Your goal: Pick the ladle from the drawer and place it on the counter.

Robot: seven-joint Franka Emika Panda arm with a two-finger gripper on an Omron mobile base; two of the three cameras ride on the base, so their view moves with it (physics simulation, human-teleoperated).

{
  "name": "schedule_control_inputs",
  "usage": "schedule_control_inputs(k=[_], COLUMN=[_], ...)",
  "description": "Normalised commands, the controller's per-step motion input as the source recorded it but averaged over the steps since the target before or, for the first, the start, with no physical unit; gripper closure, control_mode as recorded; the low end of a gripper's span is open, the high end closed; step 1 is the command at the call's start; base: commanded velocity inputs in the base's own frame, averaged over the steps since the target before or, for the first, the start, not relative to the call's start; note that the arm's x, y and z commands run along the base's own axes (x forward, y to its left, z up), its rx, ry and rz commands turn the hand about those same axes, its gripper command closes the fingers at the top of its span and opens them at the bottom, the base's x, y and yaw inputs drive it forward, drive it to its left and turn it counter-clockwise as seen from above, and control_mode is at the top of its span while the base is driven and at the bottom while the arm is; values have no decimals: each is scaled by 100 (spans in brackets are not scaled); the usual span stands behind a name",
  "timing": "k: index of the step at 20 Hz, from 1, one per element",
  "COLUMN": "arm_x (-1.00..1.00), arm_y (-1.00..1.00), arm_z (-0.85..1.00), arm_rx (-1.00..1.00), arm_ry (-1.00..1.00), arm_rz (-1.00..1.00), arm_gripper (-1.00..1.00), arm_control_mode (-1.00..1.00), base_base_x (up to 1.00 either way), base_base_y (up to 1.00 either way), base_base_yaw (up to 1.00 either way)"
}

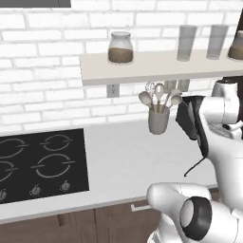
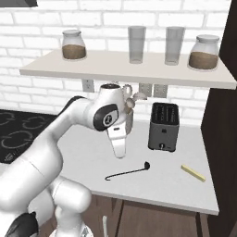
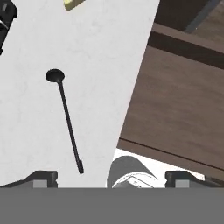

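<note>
Ladle: the dark ladle [image 2: 127, 172] lies flat on the table [image 2: 157, 185], near the front edge, bowl end toward the toaster, hooked handle end toward the arm; nothing touches it
Ladle from the hand: in the hand view the ladle [image 3: 66, 118] runs from its round bowl at the upper left down to the handle tip near the bottom, resting on the pale table [image 3: 100, 65]
Gripper: the gripper [image 3: 111, 179] has its jaws spread wide and holds nothing; its two dark fingertips [image 3: 43, 178] sit far apart at the bottom of the hand view, above the ladle and clear of it
Toaster: the grey toaster [image 2: 163, 126] stands upright behind the ladle, by the wall
Yellow stick: a pale yellow stick [image 2: 193, 173] lies on the table to the right of the ladle, apart from it
Utensil cup: a grey cup [image 1: 158, 120] with wooden spoons stands on the table by the wall
Stovetop: the black stovetop [image 1: 40, 163] sits to the left, well apart from the ladle
</note>
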Motion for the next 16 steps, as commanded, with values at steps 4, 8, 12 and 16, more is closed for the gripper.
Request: schedule_control_inputs(k=[4, 8, 12, 16], arm_x=[-100, -98, -74, -29], arm_y=[1, 27, 74, 7], arm_z=[100, 100, 92, 12], arm_rx=[0, 0, -15, -1], arm_ry=[-30, -38, -72, -27], arm_rz=[-14, -8, -4, 1], arm_gripper=[-100, -100, -100, -100], arm_control_mode=[-100, -100, -100, -100], base_base_x=[0, 0, 0, 0], base_base_y=[0, 0, 0, 0], base_base_yaw=[0, 0, 0, 0])
